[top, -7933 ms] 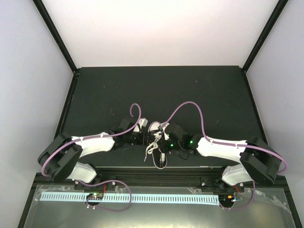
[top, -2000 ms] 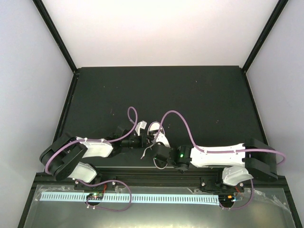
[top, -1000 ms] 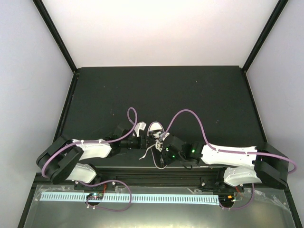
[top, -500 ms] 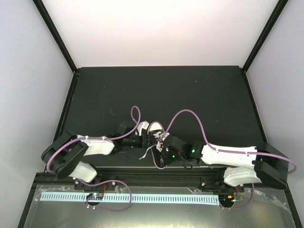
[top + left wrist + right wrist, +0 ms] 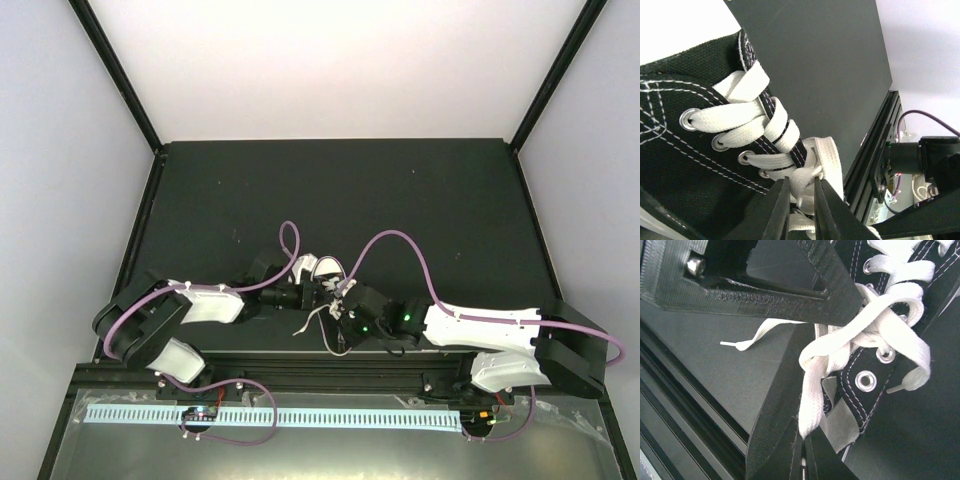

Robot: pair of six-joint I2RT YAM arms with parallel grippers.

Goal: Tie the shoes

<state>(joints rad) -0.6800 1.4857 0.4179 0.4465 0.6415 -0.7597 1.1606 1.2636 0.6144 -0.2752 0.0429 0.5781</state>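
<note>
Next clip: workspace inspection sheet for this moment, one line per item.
Surface: black table, matte.
Job's things: black sneaker near the front edge; white laces threaded and crossed at the top, ends loose.
Clutter: nothing seen.
Grippers: left gripper pinches the laces by the top eyelets; right gripper shut on a lace strand.
Cables: purple cables arch over both arms.
Surroundings: white walls; metal rail along the near edge.
</note>
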